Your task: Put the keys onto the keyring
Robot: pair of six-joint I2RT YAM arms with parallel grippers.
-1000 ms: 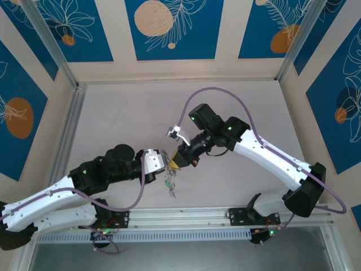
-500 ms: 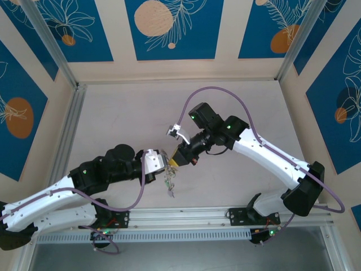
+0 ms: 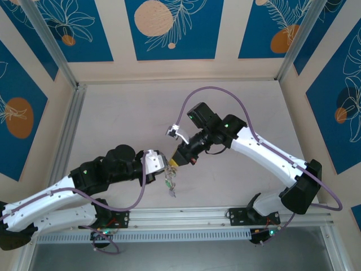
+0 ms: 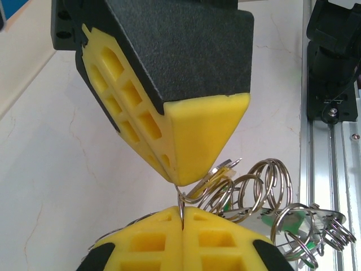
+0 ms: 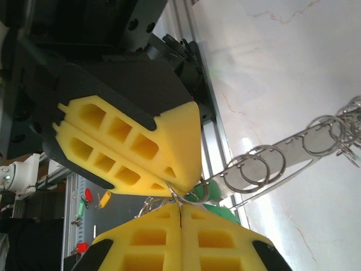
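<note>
The pale, marble-veined desk [image 3: 124, 118] is lying under two pincers that are meeting tip to tip at the lower centre of the overhead frame. The left pincer [image 4: 181, 221] and the right pincer [image 5: 180, 221], each with two yellow gridded foam fingers, are both clenching thin grey wire of the one keyring [image 3: 170, 182], which is dangling below them. At least three steel coil loops are hanging along it beside the keys [image 4: 291, 223], one green plastic head showing clearly.
</note>
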